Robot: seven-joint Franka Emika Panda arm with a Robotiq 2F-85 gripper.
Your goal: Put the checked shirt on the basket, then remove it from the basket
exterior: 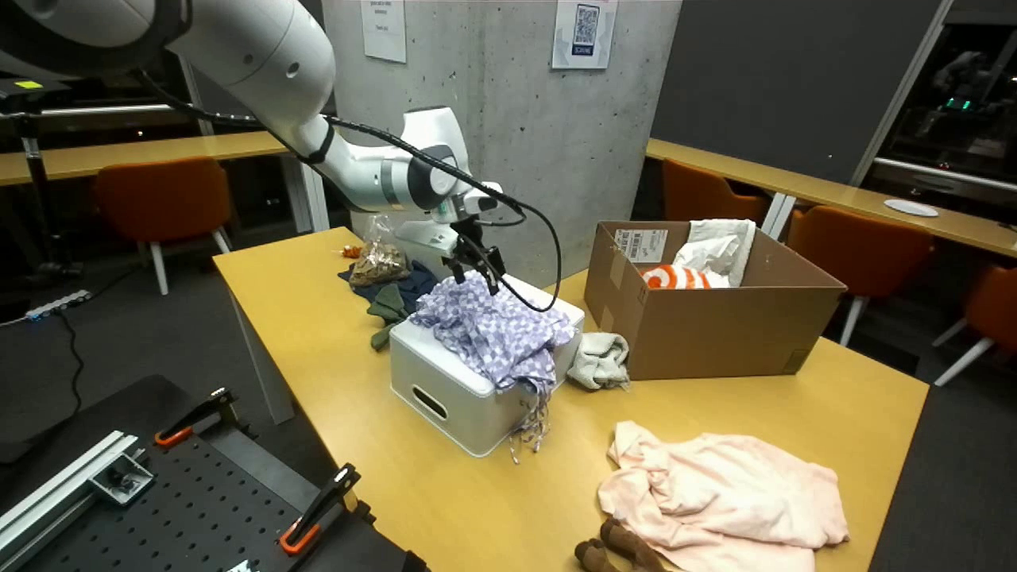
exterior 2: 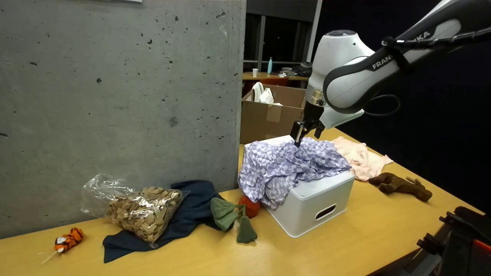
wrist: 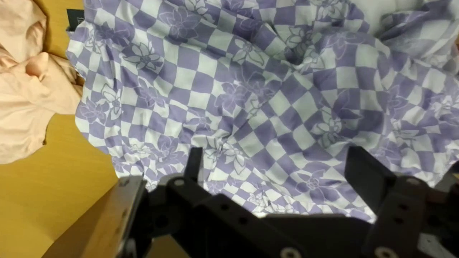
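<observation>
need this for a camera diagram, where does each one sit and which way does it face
In an exterior view: raised, near the pink cloth, facing down over the basket toward the pillar; arm and gripper show.
In an exterior view: raised, near the bag, facing the basket and carton beyond; arm and gripper show.
Wrist view: on the arm, facing down at the shirt; gripper shows, open.
Both exterior views share basket and shirt.

Pretty chunky white arm (exterior: 294,103), all smooth curves — bits of FRANKA lettering (exterior 2: 382,62) on black panels (exterior 2: 424,35), a black cable (exterior: 397,143), a brassy wrist ring (exterior 2: 315,96) — plus a mostly black hand (wrist: 274,157) with round silvery screws (wrist: 413,181) and squarish fingers (wrist: 367,175).
</observation>
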